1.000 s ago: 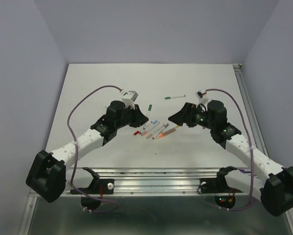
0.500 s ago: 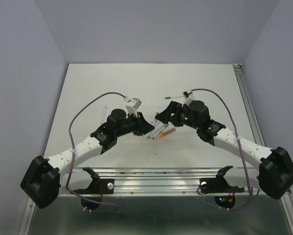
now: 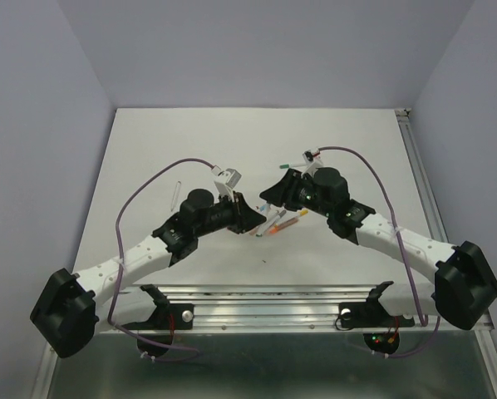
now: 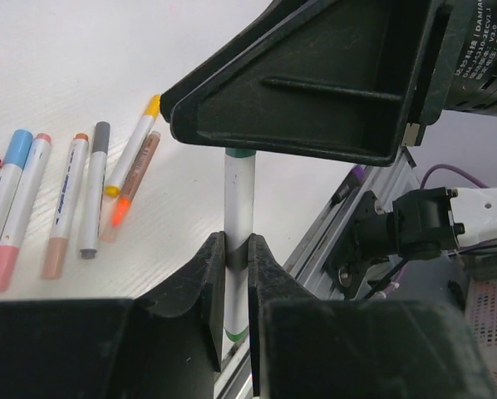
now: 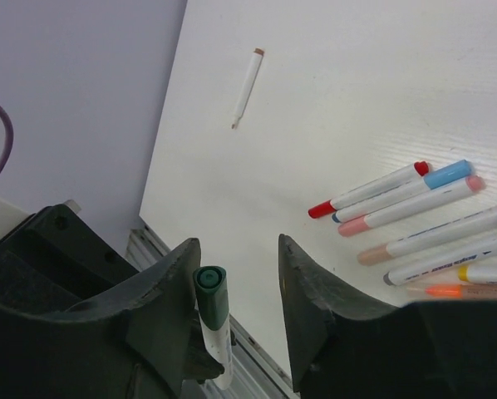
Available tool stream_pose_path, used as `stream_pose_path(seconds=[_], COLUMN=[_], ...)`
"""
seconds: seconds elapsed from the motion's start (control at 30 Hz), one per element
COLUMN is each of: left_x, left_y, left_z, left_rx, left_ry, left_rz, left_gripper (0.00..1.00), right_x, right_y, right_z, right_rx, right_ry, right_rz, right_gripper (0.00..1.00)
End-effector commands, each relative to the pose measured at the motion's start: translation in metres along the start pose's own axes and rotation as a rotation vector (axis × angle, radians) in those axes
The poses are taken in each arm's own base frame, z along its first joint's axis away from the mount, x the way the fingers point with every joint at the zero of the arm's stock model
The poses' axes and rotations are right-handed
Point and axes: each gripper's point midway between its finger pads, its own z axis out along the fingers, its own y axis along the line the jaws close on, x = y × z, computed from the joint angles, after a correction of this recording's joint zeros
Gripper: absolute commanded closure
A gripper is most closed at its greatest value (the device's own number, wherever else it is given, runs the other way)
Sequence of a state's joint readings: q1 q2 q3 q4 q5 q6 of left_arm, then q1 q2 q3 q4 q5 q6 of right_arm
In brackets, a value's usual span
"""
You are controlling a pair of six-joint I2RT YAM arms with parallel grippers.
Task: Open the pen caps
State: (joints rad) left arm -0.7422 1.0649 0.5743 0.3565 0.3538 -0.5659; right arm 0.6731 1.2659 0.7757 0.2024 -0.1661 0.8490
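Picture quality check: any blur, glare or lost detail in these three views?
Top external: even, soft light, no glare; the loose pens are too small for detail. Left wrist: the held pen is sharp, the left gripper nearly black. Right wrist: the green cap and table sharp, the right gripper dark, featureless.

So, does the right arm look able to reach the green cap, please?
Probably yes: the green cap stands in the open gap between the right fingers, nothing blocking it, while the left fingers clamp the pen barrel.
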Motion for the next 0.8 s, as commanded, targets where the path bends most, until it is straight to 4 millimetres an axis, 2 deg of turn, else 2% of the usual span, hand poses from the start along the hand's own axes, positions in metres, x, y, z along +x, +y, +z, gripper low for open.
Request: stream_pose_path(seconds=[0.0, 0.1, 0.3, 0.37, 0.5, 0.57, 0.6, 0.63, 0.77], left_x=[-0.012, -0.012, -0.010, -0.009, -0.007, -0.005, -0.002, -0.001, 0.017], left_y=[-0.013, -0.015, -0.016, -0.016, -0.016, -0.016, -0.015, -0.014, -0.012], left_z=[0.002, 0.003, 0.003, 0.003, 0.003, 0.003, 0.003, 0.002, -0.003], left_rx=[0.046, 0.050, 0.054, 0.051, 0.053, 0.052, 0.049, 0.049, 0.047], left_ry=[-0.044, -0.046, -0.043, -0.039, -0.034, -0.032, -0.023, -0.022, 0.008], left_rz=[0.021, 0.025, 0.033, 0.029, 0.021, 0.015, 0.008, 0.004, -0.025], left_gripper=[1.00, 1.00, 1.00, 1.00, 1.00, 1.00, 1.00, 1.00, 1.00], right_x=[-0.023, -0.021, -0.021, -0.023, -0.024, -0.025, -0.026, -0.028, -0.040], right_y=[0.034, 0.034, 0.031, 0.032, 0.031, 0.030, 0.029, 0.028, 0.020], right_z=[0.003, 0.005, 0.006, 0.006, 0.008, 0.008, 0.009, 0.010, 0.012], right_rx=[-0.078, -0.073, -0.051, -0.052, -0.047, -0.041, -0.032, -0.026, 0.019], right_ry=[-0.066, -0.053, -0.060, -0.066, -0.071, -0.076, -0.079, -0.088, -0.155], right_rz=[-0.016, -0.011, -0.017, -0.021, -0.036, -0.042, -0.044, -0.048, -0.061], right_gripper=[0.54, 0.64, 0.67, 0.71, 0.88, 0.90, 0.92, 0.99, 0.99])
